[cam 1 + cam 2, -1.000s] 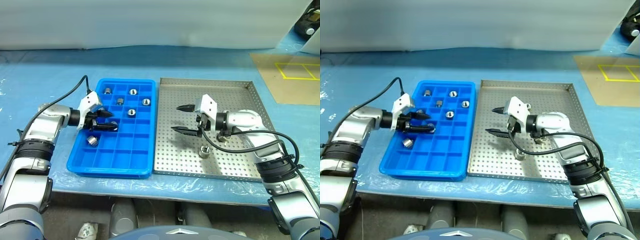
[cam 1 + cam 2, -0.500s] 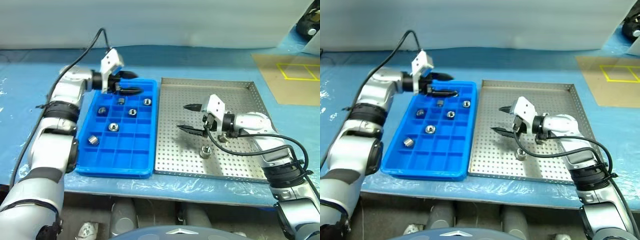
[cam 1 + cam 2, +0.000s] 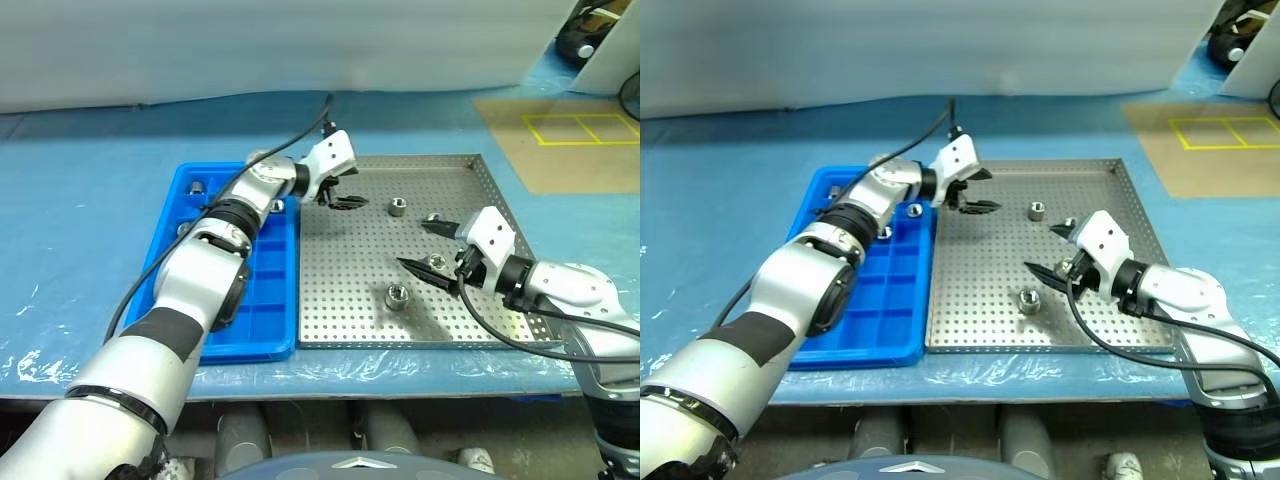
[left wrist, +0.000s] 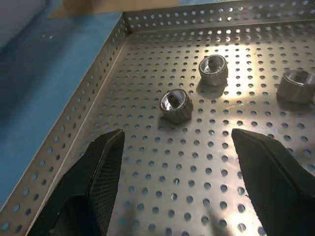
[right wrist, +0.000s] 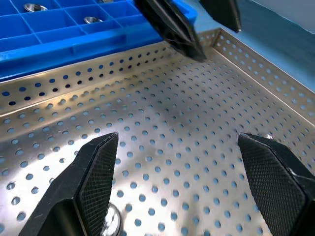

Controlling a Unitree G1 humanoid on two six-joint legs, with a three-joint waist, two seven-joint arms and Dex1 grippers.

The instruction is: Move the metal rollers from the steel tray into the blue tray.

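Over the steel tray point(image 3: 330, 300), no longer the blue tray point(image 3: 262, 300), hangs the left gripper point(image 3: 346, 193), fingers apart and empty like the right gripper point(image 3: 425, 248), on a pale blue table sheet point(image 3: 80, 220).

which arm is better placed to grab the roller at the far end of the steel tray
Left, probably. The left gripper hangs open over the steel tray with the far roller just beyond its fingertips. The right gripper, also open, sits nearer other rollers.
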